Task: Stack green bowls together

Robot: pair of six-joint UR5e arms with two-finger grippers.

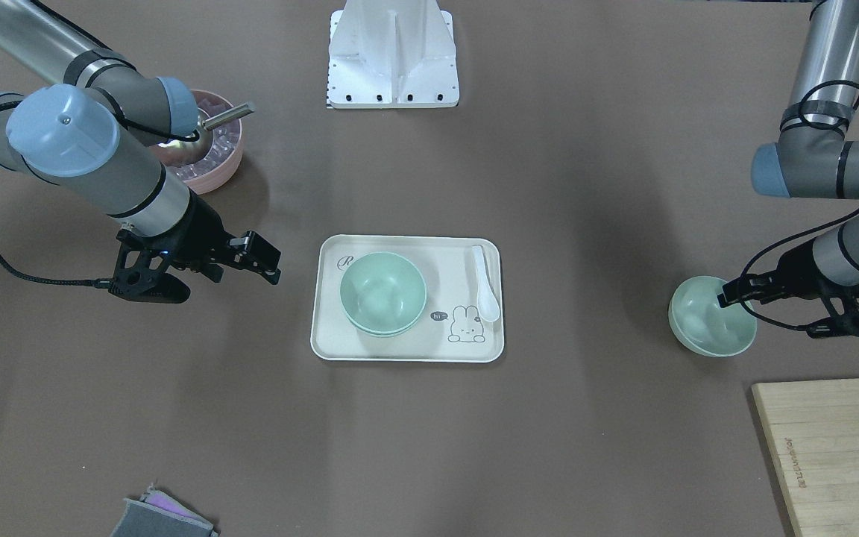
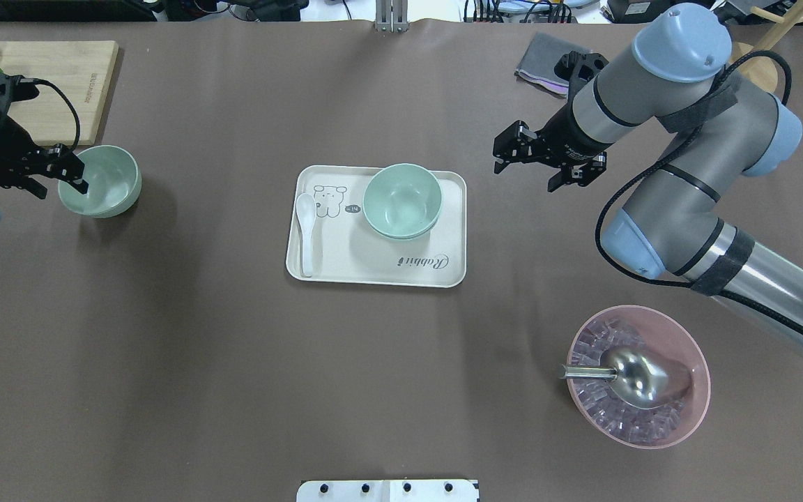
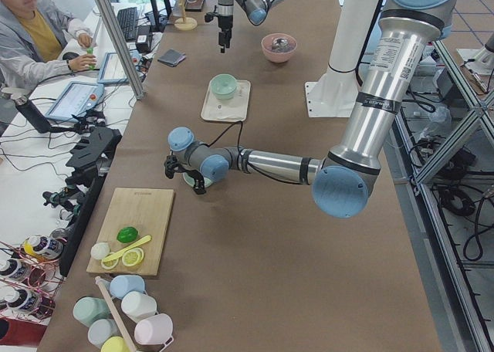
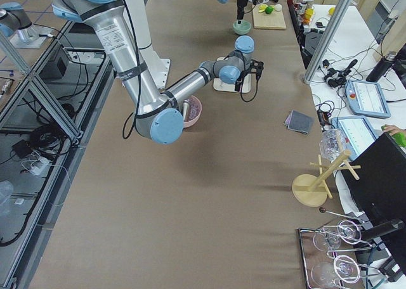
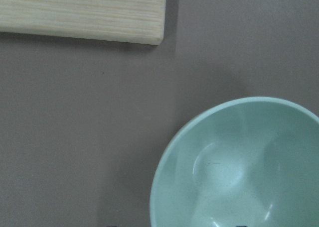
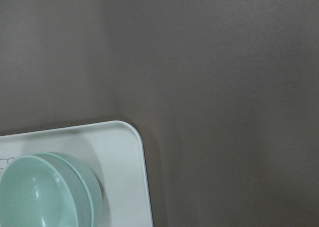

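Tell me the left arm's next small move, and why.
Probably close the left end effector on the rim of the lone green bowl: the wrist view suggests its open fingers straddle that rim, and the other two green bowls already sit nested on the tray.

Most of this view is plain brown tabletop [image 6: 224, 87], evenly lit apart from a soft darker band running down the left side. In the lower left, one rounded corner of a cream tray [image 6: 130, 179] comes into the picture, its raised rim curving from the top edge to the right edge. On the tray sit the green bowls [image 6: 45, 197], pale mint, seemingly two nested one inside the other, upright and partly cut off by the frame's bottom-left corner.
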